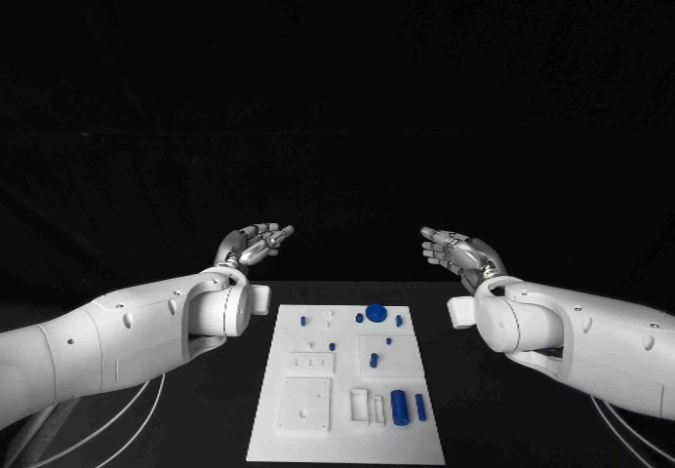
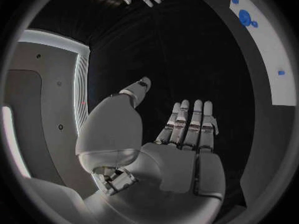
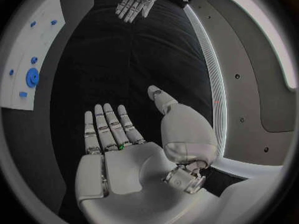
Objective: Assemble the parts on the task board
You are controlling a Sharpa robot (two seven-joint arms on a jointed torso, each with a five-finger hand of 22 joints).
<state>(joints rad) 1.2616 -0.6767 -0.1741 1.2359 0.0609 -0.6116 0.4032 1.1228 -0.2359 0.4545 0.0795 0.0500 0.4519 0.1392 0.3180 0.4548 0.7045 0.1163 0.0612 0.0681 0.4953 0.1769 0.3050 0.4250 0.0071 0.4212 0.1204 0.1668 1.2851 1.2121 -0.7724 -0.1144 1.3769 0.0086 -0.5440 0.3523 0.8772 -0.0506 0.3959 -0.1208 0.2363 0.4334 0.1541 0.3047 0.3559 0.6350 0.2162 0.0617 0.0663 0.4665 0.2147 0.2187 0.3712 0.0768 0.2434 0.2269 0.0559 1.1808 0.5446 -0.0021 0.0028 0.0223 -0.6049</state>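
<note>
The white task board (image 1: 352,429) lies in the middle of the black table. Several small blue parts lie on it: a round blue disc (image 1: 376,313) near its far edge, a short blue peg (image 1: 375,360) at mid-board, and two blue cylinders (image 1: 408,405) near the front right. My left hand (image 1: 255,244) is raised above the table beyond the board's far left corner, fingers apart, holding nothing. My right hand (image 1: 457,252) is raised beyond the far right corner, also spread and empty. In the left wrist view my left hand (image 2: 181,139) shows its bare palm. The right hand (image 3: 124,144) shows an empty palm too.
The board (image 2: 274,59) appears at the rim of the left wrist view with the blue disc (image 2: 244,18) on it. The board (image 3: 25,59) also shows in the right wrist view with the disc (image 3: 32,77). Black table surface (image 1: 506,429) flanks the board.
</note>
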